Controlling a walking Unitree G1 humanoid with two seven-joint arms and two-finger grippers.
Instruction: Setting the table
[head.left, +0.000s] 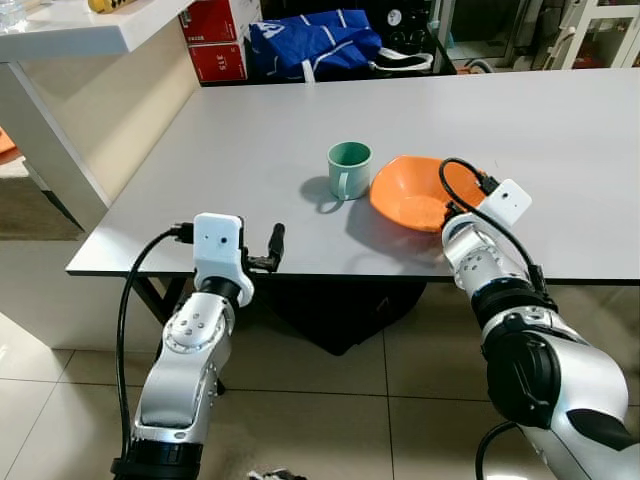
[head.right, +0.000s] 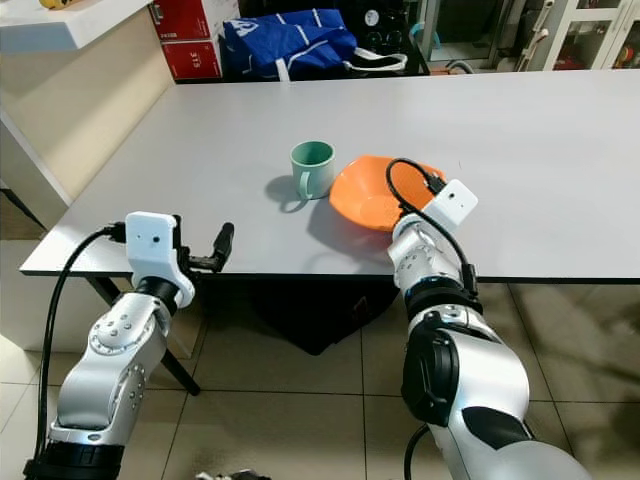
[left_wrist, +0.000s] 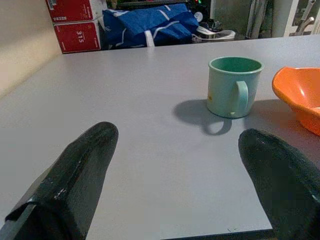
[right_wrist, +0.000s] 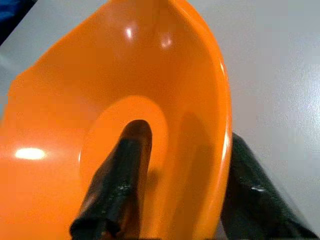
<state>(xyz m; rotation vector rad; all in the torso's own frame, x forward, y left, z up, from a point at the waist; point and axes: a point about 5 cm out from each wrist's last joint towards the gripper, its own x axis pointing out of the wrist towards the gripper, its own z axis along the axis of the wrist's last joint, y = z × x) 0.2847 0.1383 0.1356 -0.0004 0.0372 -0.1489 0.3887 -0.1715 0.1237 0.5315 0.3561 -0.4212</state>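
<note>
On the grey tabletop (head.left: 250, 130) an empty orange bowl (head.left: 410, 195) sits beside a green mug (head.left: 348, 168), the right hand (right_wrist: 175, 175) open around the bowl's rim, the left hand (left_wrist: 185, 175) spread at the near edge, and a red box (left_wrist: 79, 36) marked "315" beyond.

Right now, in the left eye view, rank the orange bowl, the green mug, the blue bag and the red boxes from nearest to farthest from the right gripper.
1. Orange bowl, its rim between the right gripper fingers.
2. Green mug, just left of the bowl.
3. Blue bag, beyond the table's far edge.
4. Red boxes, farther left of the bag.
</note>
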